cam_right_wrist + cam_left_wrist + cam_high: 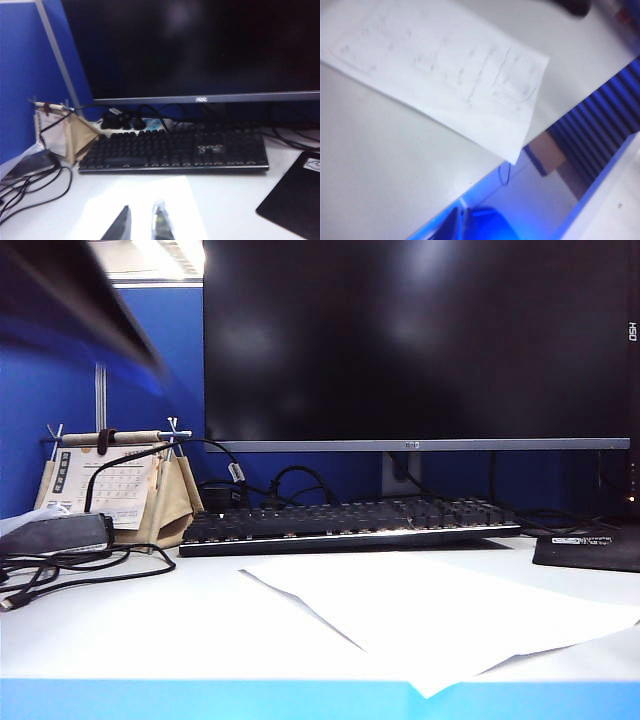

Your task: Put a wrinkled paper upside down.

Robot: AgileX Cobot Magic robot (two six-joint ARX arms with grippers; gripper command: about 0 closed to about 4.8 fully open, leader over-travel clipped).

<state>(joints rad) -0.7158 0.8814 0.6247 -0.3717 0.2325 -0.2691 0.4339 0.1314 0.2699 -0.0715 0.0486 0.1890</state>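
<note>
Wrinkled paper [440, 615] lies flat, lower centre of ext. view, one corner past the desk [150, 630] edge. Right gripper [141, 222] part-open above it; left gripper partly seen, clamped shut. Risk: sheet slides off if nudged.

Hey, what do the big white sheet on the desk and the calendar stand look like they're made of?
The wrinkled paper looks like thin matte office paper: it lies nearly flat, one corner past the desk edge, faint print showing. The calendar stand looks like beige cloth or kraft card, dull and folded tent-like; which one is unclear. The right gripper hangs over the sheet, fingers apart; the left gripper is only partly in view.
</note>
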